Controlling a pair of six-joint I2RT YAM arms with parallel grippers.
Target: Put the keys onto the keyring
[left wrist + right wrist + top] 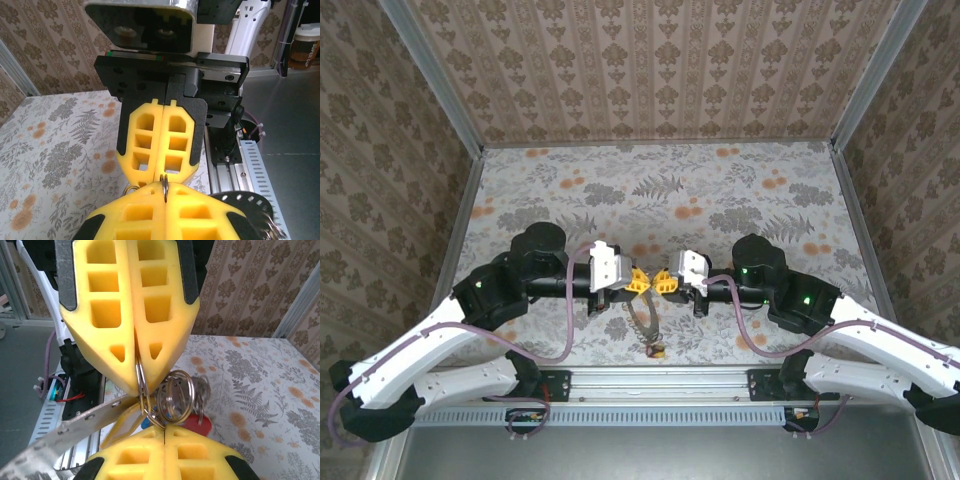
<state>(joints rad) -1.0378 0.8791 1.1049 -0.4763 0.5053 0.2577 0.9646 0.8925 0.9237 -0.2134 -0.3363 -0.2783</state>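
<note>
My two grippers meet tip to tip above the near table edge. The left gripper (642, 281) (164, 194) is shut on a thin metal split ring (164, 186). The right gripper (662, 281) (164, 434) faces it, shut on the same cluster of small split rings (176, 394). The keys (199, 425) hang from these rings, showing red, blue and yellow tags, and dangle near the table edge (657, 351). The keyring (642, 318), a dark perforated loop, droops beneath the fingertips. It passes the left gripper's side (245, 201) and looks like a silvery strip (70, 427) in the right wrist view.
The floral table (660, 190) runs back to patterned walls. An aluminium rail (660, 382) with both arm bases lies just under the hanging keys. Purple cables (570, 330) loop beside each arm.
</note>
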